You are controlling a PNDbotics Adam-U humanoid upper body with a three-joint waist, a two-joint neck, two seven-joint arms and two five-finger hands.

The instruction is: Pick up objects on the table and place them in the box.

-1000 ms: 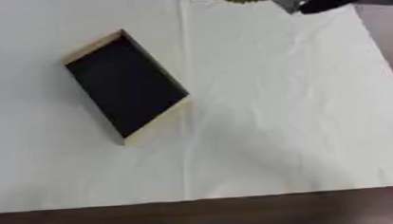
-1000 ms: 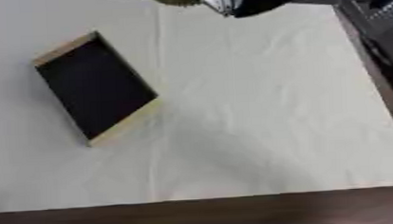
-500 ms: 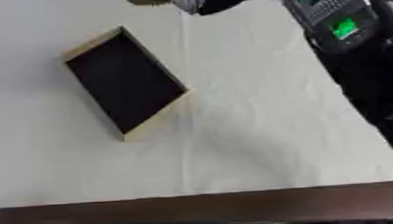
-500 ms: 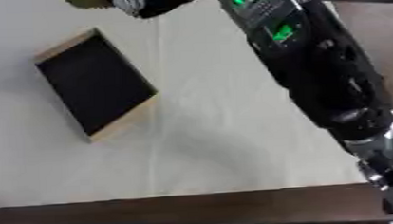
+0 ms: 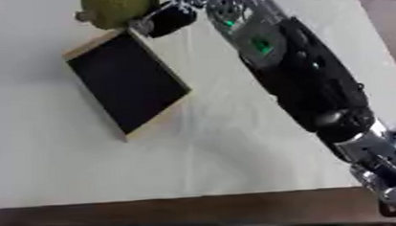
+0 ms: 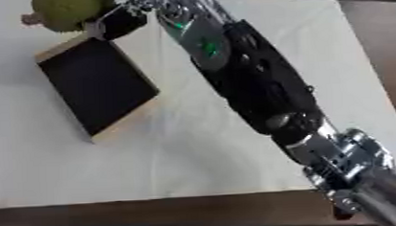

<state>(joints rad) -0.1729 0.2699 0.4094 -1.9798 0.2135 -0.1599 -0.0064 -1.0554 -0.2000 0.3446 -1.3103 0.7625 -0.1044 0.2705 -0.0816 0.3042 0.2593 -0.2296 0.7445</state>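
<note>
A shallow wooden box (image 5: pixel 126 84) with a dark inside lies askew on the white cloth at the left. My right arm reaches from the lower right across the table to the box's far end. Its hand (image 5: pixel 169 19) is curled round a round yellow-green fruit (image 5: pixel 117 8), which hangs just over the box's far corner. The fruit also shows at the top left of the right eye view (image 6: pixel 69 11). My left hand shows in no view.
The white cloth (image 5: pixel 236 147) covers most of the table. A dark brown table edge (image 5: pixel 197 213) runs along the front and down the right side. My right forearm (image 6: pixel 250 88) crosses the middle of the cloth.
My right arm has swung in from the upper right and carried the fruit leftward, from the far middle of the table to above the box's far corner.
</note>
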